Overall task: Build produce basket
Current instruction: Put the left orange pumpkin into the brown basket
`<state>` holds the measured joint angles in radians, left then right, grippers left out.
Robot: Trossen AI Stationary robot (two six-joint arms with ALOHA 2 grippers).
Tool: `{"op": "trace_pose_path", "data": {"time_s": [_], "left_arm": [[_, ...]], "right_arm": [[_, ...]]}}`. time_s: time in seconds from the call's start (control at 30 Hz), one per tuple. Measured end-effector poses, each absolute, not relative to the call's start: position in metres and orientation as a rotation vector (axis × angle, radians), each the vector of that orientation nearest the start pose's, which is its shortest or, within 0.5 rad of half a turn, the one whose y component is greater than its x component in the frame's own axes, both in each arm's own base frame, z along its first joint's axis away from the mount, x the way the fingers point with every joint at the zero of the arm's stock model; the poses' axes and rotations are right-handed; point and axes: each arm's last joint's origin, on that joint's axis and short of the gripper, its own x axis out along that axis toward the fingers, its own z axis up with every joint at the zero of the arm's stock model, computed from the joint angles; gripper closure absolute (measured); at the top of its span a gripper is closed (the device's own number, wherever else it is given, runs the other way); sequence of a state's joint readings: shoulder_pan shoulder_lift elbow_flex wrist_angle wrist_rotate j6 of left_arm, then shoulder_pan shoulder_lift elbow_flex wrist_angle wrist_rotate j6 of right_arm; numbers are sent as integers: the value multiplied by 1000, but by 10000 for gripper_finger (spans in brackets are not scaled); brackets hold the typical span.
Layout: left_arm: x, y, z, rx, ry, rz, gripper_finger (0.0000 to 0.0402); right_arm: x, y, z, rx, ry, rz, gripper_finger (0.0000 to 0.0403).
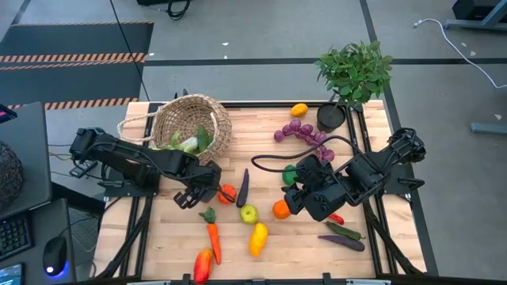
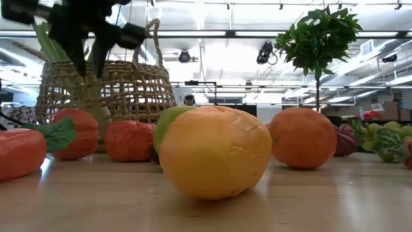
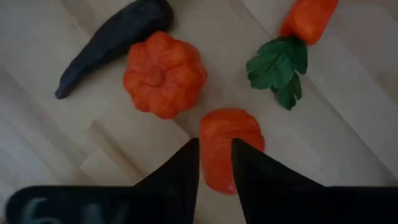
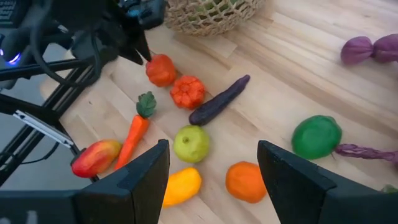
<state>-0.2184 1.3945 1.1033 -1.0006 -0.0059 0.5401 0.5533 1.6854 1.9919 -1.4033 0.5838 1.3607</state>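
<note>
The wicker basket (image 1: 192,125) stands upright at the far left of the table (image 1: 261,119), with leafy green produce in its mouth. Nearer the middle, a ribbed orange-red tomato (image 3: 163,73) and a dark eggplant (image 3: 112,43) lie just beside the left gripper (image 3: 216,163). A carrot (image 1: 212,236), a green apple (image 1: 249,213), a yellow pepper (image 1: 257,239) and a red-yellow pepper (image 1: 203,265) lie toward the near edge. Purple grapes (image 1: 299,132), a lemon (image 1: 299,110) and a potted plant (image 1: 354,73) occupy the far right.

The left gripper's narrow fingers straddle a smooth red tomato (image 3: 225,146), which rests on the table and is well apart from the basket opening. Contact is not clear.

The right gripper (image 4: 211,165) hovers with fingers wide apart and empty above an orange (image 4: 245,181) and a green pepper (image 4: 316,136)
</note>
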Motion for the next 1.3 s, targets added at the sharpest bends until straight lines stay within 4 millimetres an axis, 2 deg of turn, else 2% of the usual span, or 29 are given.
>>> {"op": "trace_pose_path", "data": {"time_s": [0.13,0.3,0.4,0.53,0.67,0.8,0.9,1.0,1.17,1.3], "left_arm": [[249,-55,274,547,1199,-483,335],[245,-57,273,488,1223,-552,339],[241,-57,264,475,1251,-598,303],[240,-56,261,472,1266,-600,224],[246,-52,262,552,1231,-484,143],[248,-50,262,607,1231,-393,90],[246,-50,262,569,1258,-367,69],[245,-50,259,563,1264,-412,56],[234,-48,235,560,1345,-517,47],[227,-47,221,537,1395,-515,47]], "right_arm": [[266,146,418,654,707,-592,155],[262,141,424,645,699,-578,155],[261,140,425,642,690,-581,155],[261,140,425,641,684,-585,155],[261,140,426,651,677,-586,155],[262,140,426,658,674,-586,155],[262,140,426,671,670,-592,155],[262,140,426,670,665,-596,155],[262,139,426,679,661,-602,155],[262,139,426,692,657,-608,155]]}}
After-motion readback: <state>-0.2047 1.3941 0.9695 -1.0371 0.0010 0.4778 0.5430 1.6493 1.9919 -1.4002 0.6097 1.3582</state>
